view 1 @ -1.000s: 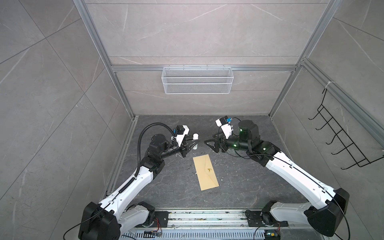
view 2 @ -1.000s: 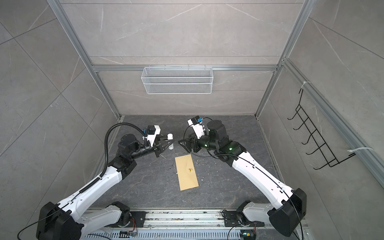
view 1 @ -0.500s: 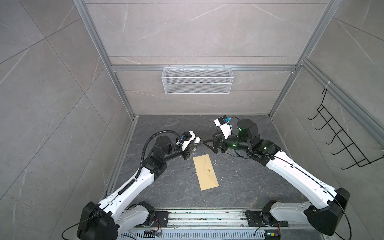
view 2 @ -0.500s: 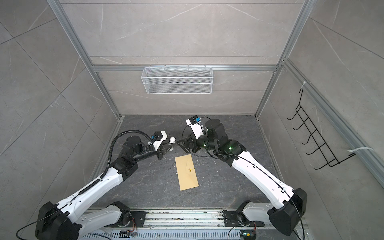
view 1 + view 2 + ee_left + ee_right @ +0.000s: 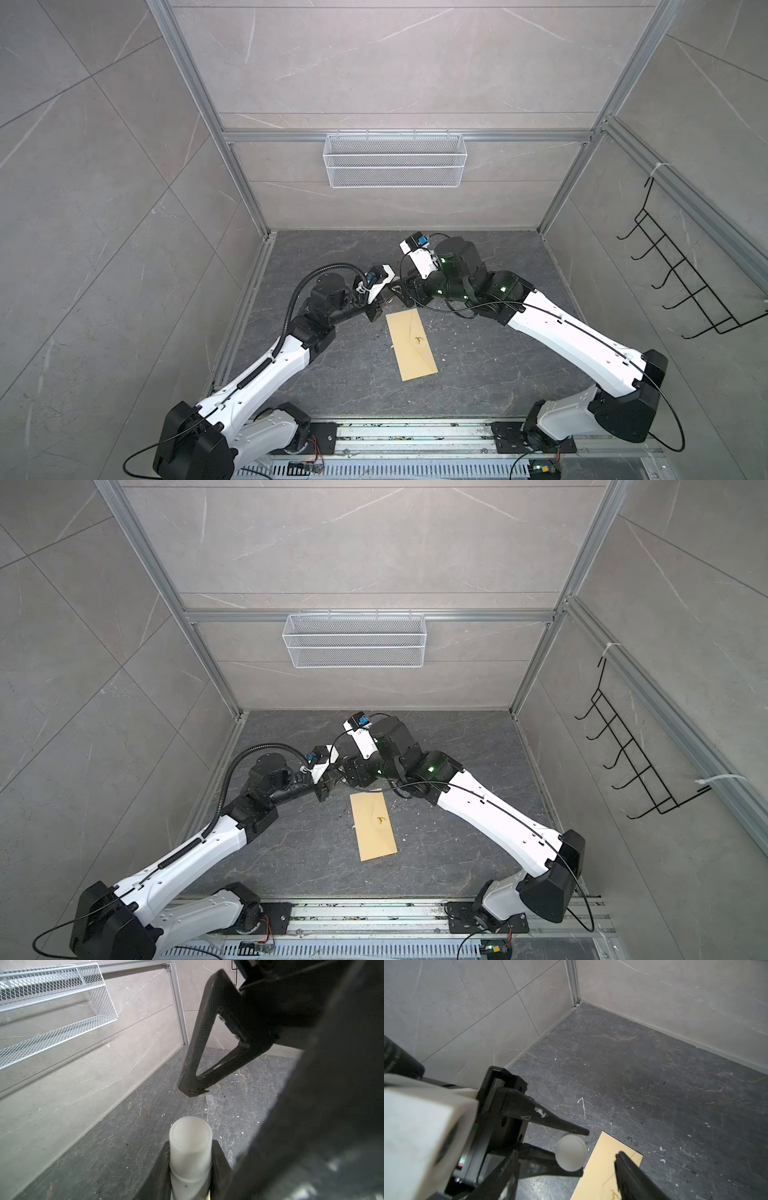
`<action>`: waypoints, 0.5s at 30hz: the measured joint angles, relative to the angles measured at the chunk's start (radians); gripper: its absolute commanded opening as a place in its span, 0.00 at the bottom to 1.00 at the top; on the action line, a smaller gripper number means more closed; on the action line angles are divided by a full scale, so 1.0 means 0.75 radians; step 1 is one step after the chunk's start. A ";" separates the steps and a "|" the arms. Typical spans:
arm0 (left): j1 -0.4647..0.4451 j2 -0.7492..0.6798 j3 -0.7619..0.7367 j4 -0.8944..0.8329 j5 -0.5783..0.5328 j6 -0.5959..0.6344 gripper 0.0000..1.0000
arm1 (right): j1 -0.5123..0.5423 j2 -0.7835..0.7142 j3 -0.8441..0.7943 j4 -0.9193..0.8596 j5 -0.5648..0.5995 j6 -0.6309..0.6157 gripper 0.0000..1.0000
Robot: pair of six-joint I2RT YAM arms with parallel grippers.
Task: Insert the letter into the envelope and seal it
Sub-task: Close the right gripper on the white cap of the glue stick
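**A:** What's tough to read here?

**B:** The glue stick (image 5: 190, 1130). In both top views it's buried under the left arm's camera housing (image 5: 382, 277); only the wrist views show it. One finger of the right pincer (image 5: 400, 292) is just a dark blur in the left wrist view.

**A:** And the arms?

**B:** Both stretch inward, left from seven o'clock, right from four, tips meeting above the twelve o'clock end of the envelope (image 5: 411, 345). The left pincer (image 5: 191, 1142) is clamped on the stick's barrel. The right pincer's jaws stand apart, close by the stick's free end. The envelope lies flat mid-counter (image 5: 478, 374), cropped in the right wrist view.
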 measured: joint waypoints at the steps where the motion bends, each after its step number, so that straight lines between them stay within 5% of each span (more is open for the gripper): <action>1: -0.001 0.000 0.000 0.001 0.000 0.000 0.00 | 0.000 0.002 0.000 -0.004 0.009 0.002 0.69; 15: -0.006 0.000 0.000 0.008 0.001 -0.001 0.00 | 0.005 0.072 0.046 -0.031 0.020 0.066 0.47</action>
